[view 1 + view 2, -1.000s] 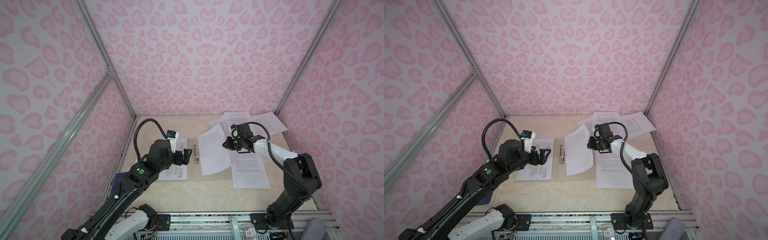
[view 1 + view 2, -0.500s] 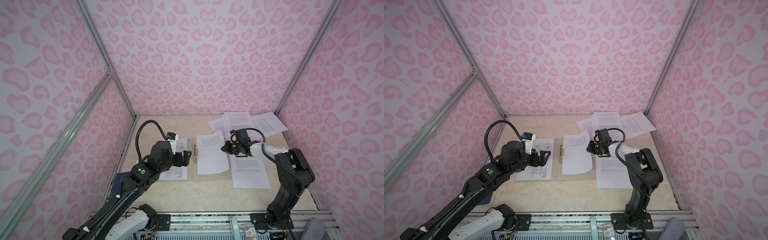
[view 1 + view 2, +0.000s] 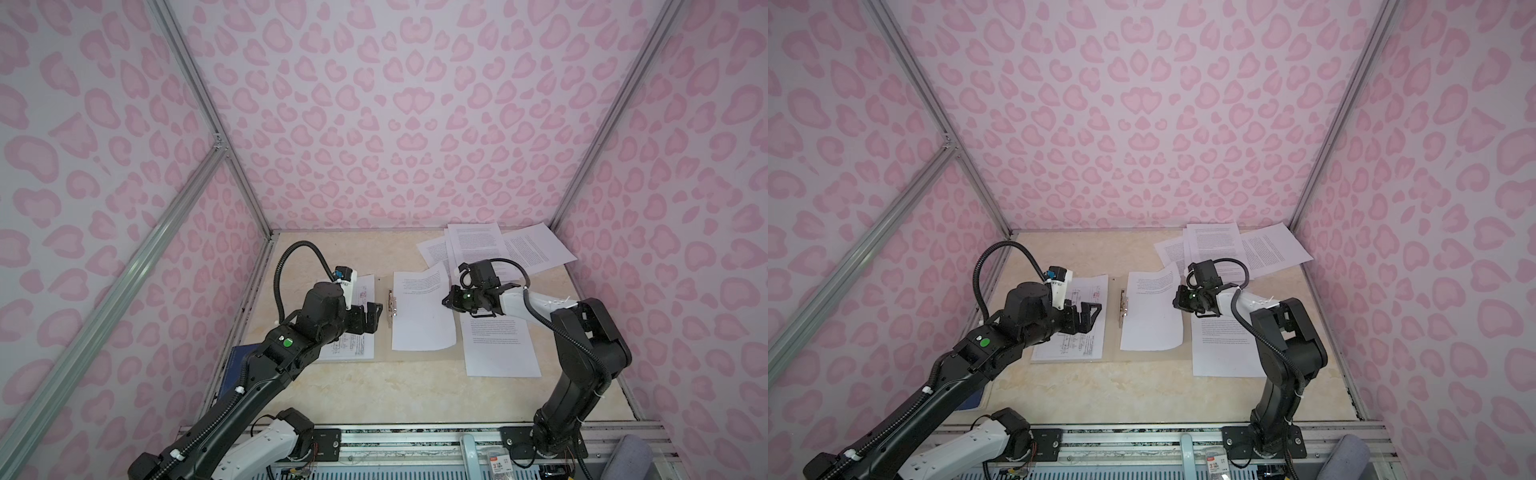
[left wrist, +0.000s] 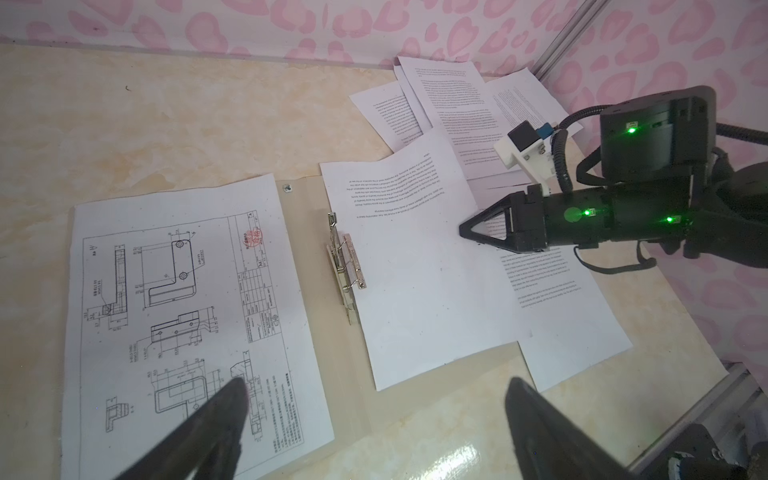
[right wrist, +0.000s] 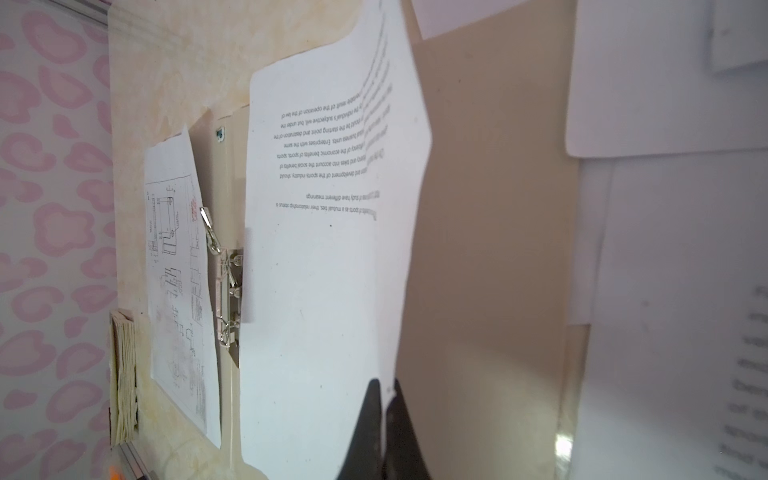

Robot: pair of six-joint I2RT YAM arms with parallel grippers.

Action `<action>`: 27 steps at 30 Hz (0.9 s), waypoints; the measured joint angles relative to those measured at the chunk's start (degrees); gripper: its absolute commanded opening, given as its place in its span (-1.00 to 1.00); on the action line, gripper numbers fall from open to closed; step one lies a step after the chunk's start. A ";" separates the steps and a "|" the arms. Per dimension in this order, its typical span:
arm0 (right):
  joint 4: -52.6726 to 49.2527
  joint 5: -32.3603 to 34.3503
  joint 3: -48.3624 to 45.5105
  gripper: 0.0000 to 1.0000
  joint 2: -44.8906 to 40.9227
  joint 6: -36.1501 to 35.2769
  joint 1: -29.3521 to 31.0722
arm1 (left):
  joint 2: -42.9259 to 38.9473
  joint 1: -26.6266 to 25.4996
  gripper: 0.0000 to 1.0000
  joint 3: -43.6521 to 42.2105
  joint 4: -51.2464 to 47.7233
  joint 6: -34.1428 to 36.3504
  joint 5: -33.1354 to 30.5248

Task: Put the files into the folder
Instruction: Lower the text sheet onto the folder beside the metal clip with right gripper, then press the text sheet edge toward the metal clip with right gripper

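Right wrist: curled printed white sheet [image 5: 324, 270] in right fingers [image 5: 363, 436]; left fingers [image 4: 208, 428] apart.

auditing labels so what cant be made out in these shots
Dark blue flat book: both top views, left arm hides most.
White technical drawing sheet: both top views, open left gripper covers its middle.
White printed sheets in the back corner: both top views, text too small.
White printed sheet pinched by the right gripper: right wrist view, curled text blurred.
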 measured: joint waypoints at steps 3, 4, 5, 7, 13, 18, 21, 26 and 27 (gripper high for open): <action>-0.63 0.00 -0.79 -1.00 -0.55 -1.07 0.02 | 0.46 0.22 0.95 -0.20 0.00 0.00 0.04; -0.90 -0.04 -1.09 -1.00 -0.76 -1.40 0.02 | 0.55 0.24 0.95 -0.22 0.00 0.00 0.07; -1.22 -0.11 -1.22 -1.00 -0.94 -1.75 0.02 | 0.59 0.28 0.95 -0.26 0.00 0.00 0.09; -1.97 -0.13 -1.38 -1.00 -1.31 -2.54 0.02 | 0.87 0.37 0.95 -0.28 0.00 0.00 0.26; -2.43 -0.35 -1.57 -1.00 -1.99 -4.26 0.17 | 1.84 0.61 0.95 -0.33 0.02 0.00 0.28; -1.60 -0.92 -1.57 -1.00 -1.95 -3.82 0.17 | 2.40 0.66 0.95 -0.46 0.07 -0.44 0.44; -1.16 -0.94 -1.29 -1.00 -1.66 -3.72 0.59 | 2.40 0.72 0.96 -0.72 0.20 -0.57 0.46; -0.35 -1.09 -1.03 -1.00 -1.64 -3.19 1.84 | 2.69 1.14 0.96 -1.05 0.26 -0.57 0.46; -0.26 -1.18 -1.03 -1.00 -1.64 -3.23 1.88 | 2.73 1.25 0.95 -1.05 0.24 -0.57 0.46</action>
